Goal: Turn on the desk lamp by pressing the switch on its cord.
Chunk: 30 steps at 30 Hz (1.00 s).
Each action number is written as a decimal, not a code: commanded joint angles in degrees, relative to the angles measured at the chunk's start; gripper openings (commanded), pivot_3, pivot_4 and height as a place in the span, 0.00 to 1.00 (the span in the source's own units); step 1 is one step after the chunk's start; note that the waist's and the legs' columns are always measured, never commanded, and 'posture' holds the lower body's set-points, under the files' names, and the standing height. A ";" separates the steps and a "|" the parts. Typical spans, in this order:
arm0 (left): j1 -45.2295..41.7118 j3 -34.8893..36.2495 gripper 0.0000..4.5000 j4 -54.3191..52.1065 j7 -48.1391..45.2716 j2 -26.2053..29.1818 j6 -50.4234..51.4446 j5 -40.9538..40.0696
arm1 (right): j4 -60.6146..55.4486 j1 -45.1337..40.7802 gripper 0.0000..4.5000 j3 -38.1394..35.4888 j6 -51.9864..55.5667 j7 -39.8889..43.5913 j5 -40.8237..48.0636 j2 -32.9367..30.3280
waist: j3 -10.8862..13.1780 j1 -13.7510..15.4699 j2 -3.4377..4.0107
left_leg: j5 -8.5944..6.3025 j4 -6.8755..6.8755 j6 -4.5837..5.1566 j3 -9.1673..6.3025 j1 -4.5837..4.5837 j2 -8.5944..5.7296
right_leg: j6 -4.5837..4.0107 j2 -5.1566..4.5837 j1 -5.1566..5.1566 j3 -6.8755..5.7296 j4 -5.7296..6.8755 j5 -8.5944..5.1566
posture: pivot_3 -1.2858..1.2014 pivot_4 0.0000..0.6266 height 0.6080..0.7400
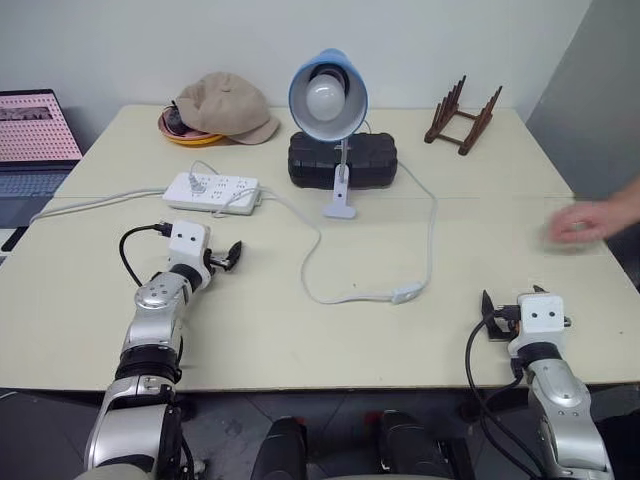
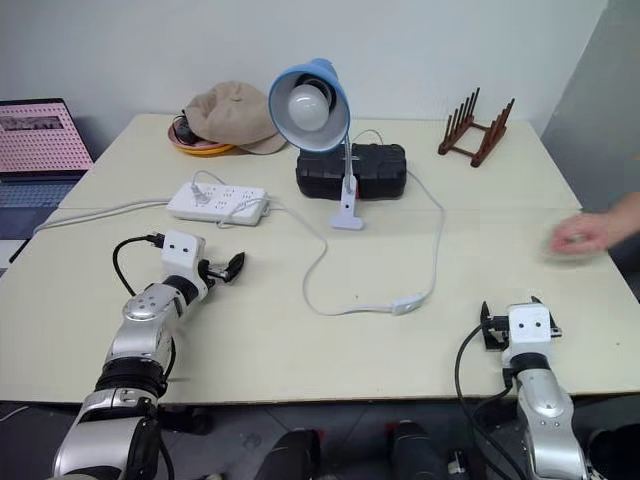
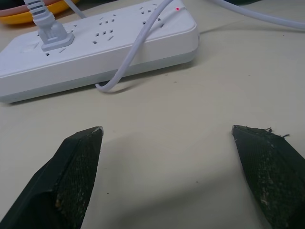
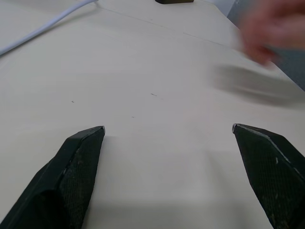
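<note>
Switch (image 1: 405,294) sits untouched on the worktop (image 1: 280,330) between both hands, left hand (image 1: 232,256) and right hand (image 1: 500,312) each wide open, holding nothing.

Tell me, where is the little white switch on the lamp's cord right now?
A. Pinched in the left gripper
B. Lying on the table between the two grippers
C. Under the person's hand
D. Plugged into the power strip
B: the switch lies on the bare table, apart from the open left gripper and right gripper.
</note>
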 commanded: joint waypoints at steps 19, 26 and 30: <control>-4.14 -11.31 1.00 -21.26 -35.98 7.35 15.08 -7.25 | -15.70 7.02 1.00 -1.32 7.23 12.21 8.88 -6.02 | 0.00 0.22 -0.03 | 0.00 -0.12 0.00 0.05 -0.13 0.02 | -0.11 -0.01 -0.09 -0.02 -0.10 -0.08 | 0.52 0.24 1.00; -11.82 -22.63 1.00 -24.04 -46.46 1.85 16.52 -5.23 | -28.47 16.26 1.00 1.00 17.45 25.38 19.90 -14.87 | 0.02 0.21 -0.06 | -0.01 -0.09 0.01 0.04 -0.23 0.02 | -0.12 0.00 -0.13 -0.03 -0.16 -0.12 | 0.52 0.24 1.00; -12.88 -27.26 1.00 -22.56 -45.36 -5.48 14.17 -3.22 | -32.10 17.96 1.00 -0.23 20.49 24.91 21.29 -16.02 | 0.03 0.13 -0.09 | -0.01 0.01 0.01 0.04 -0.27 0.01 | -0.11 -0.01 -0.13 -0.01 -0.18 -0.11 | 0.52 0.24 1.00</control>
